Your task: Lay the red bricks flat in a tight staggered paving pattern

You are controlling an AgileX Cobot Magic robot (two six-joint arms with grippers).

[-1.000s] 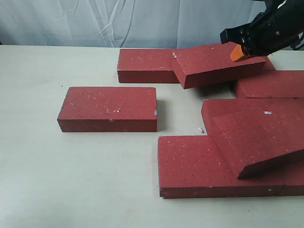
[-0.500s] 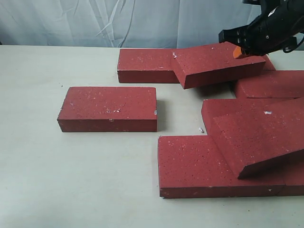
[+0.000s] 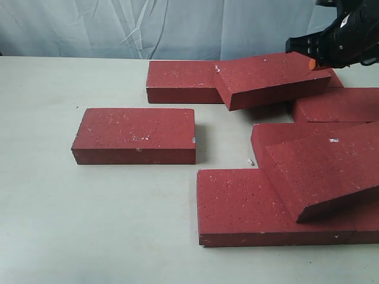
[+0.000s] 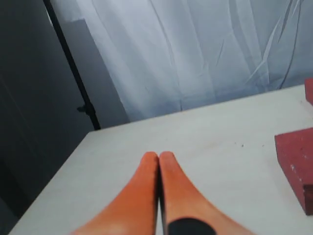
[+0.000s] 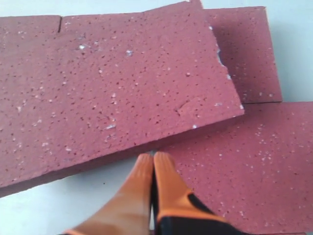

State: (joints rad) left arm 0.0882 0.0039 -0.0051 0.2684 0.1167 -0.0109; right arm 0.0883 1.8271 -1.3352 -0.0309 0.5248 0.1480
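Observation:
Several red bricks lie on the pale table. One lone brick [image 3: 135, 135] lies flat at the left. A tilted brick [image 3: 272, 80] leans across a flat back brick [image 3: 180, 80]. Another tilted brick [image 3: 323, 171] rests on the flat front brick [image 3: 237, 204] and on a flat brick behind it [image 3: 278, 131]. My right gripper [image 3: 310, 61] is shut and empty at the far right end of the back tilted brick [image 5: 112, 83]; its tips [image 5: 153, 155] sit just off that brick's edge. My left gripper [image 4: 158, 154] is shut over bare table, with a brick's corner [image 4: 296, 164] off to one side.
A further flat brick [image 3: 337, 105] lies at the right edge behind the front group. A white curtain [image 3: 148, 26] hangs behind the table. A small white chip [image 3: 250, 161] lies on the table between the bricks. Bare table [image 3: 89, 225] spreads across the left and front.
My right gripper has drawn back to the right and slightly down, off the end of the back tilted brick. The bricks have not moved.

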